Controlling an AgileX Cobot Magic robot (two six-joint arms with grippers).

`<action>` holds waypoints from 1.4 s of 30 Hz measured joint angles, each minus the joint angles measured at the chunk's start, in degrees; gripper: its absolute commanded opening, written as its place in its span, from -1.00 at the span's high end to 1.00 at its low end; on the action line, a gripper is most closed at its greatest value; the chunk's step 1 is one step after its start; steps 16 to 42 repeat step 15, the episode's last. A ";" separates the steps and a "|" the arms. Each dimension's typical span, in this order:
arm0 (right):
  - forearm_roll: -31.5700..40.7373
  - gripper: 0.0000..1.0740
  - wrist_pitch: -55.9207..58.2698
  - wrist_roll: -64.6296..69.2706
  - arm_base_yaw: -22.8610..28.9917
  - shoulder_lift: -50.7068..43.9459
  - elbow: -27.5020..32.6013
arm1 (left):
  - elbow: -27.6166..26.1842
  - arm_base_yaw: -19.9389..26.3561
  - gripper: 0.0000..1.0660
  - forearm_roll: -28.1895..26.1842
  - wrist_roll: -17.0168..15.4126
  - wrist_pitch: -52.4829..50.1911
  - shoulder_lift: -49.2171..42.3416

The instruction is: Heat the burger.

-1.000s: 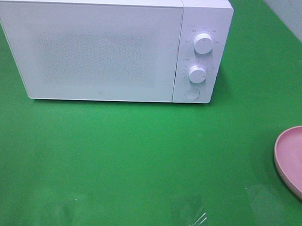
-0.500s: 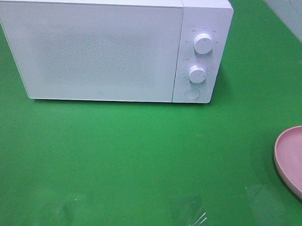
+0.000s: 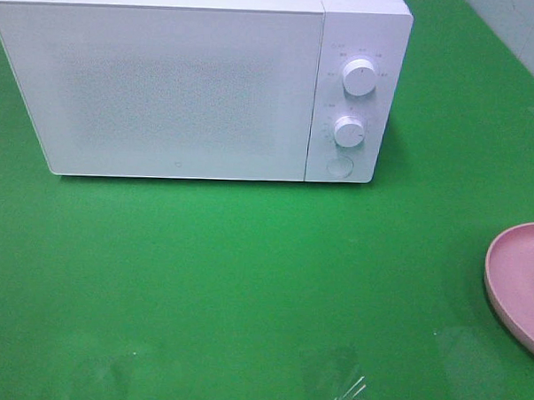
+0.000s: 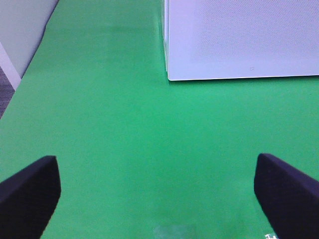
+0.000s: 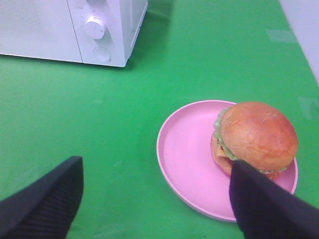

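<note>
Left gripper (image 4: 157, 196): spread wide, holding nothing, hanging over bare green table (image 4: 139, 139), with the near corner of the white microwave (image 4: 239, 40) ahead of it. Right gripper (image 5: 157, 199): likewise parted and holding nothing, hovering above the table just short of the pink plate (image 5: 182, 149); one dark finger (image 5: 264, 209) overlapping the plate's near rim in the right wrist view, contact impossible to judge. Burger (image 5: 256, 137): sitting on the plate, off-centre toward the side away from the microwave, glossy brown bun on top, green lettuce showing at its edge. Plate well apart from the microwave, near the table's right edge; only part of it visible in the high view, burger out of frame there. Microwave door (image 3: 165, 89) shut, two round knobs (image 3: 358, 76) and a button (image 3: 340, 166) on the panel to its right.
</note>
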 measured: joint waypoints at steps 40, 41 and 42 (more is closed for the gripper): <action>0.00 -0.42 0.00 0.06 0.00 0.00 0.00 | 0.00 0.11 -0.83 0.00 0.00 0.00 -0.23; 0.00 -0.42 0.00 0.06 0.00 0.00 0.00 | 0.00 0.11 -0.83 0.00 0.00 0.00 -0.23; 0.00 -0.42 0.00 0.06 0.00 0.00 0.00 | 0.00 0.11 -0.83 0.00 0.00 0.00 -0.23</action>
